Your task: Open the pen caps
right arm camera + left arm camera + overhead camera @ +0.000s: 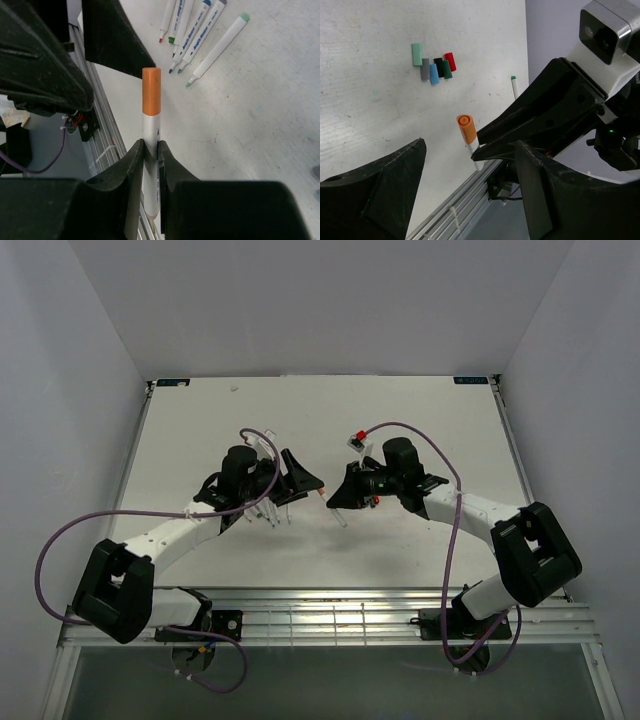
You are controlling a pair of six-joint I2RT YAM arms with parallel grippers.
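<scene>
One pen clamped in right hand | left hand spread wide, empty | orange cap to be gripped squarely, pulled axially

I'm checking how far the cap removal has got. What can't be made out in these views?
Top external: the loose caps seen from the left wrist cannot be found, too small or under the arms.
Right wrist: some of the uncapped pens are cut off by the top edge, far ends unseen.
</scene>
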